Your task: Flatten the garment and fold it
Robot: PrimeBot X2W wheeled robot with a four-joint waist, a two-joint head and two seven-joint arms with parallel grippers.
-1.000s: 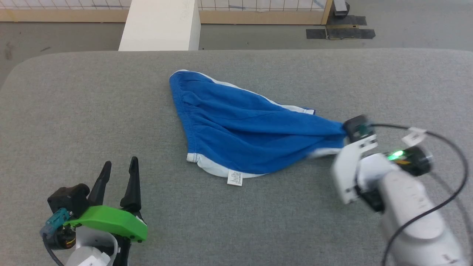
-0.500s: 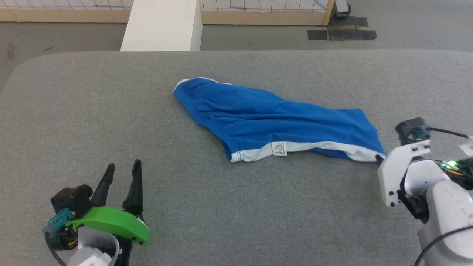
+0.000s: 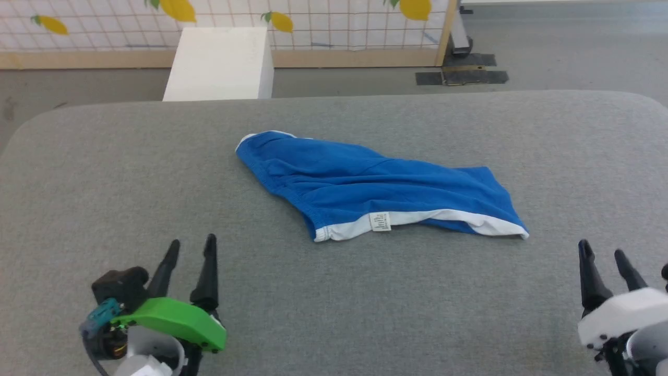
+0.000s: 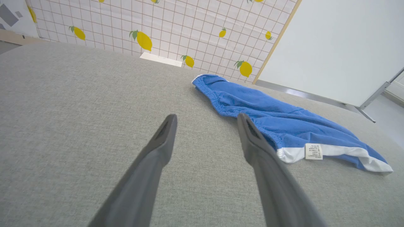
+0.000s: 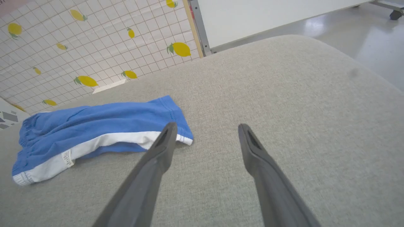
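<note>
The garment (image 3: 376, 185), bright blue shorts with a white band along the near edge and a small white tag (image 3: 380, 221), lies loosely spread across the middle of the grey table (image 3: 104, 172). It also lies to the right in the left wrist view (image 4: 277, 123) and to the left in the right wrist view (image 5: 94, 126). My left gripper (image 3: 190, 248) stands open at the lower left, well short of the cloth, empty in its own view (image 4: 206, 121). My right gripper (image 3: 600, 253) stands open at the lower right, off the garment's right corner, nothing between its fingers (image 5: 205, 129).
A white block (image 3: 219, 62) stands behind the table's far edge. A tiled screen with yellow lemons (image 3: 313, 21) and a wooden frame closes the back. Dark tape patches (image 3: 462, 77) mark the floor. The table's rounded corners lie far left and far right.
My right gripper let go of the garment's right end and drew back to the lower right, now open. The shorts dropped flat. The head view tilted up.
</note>
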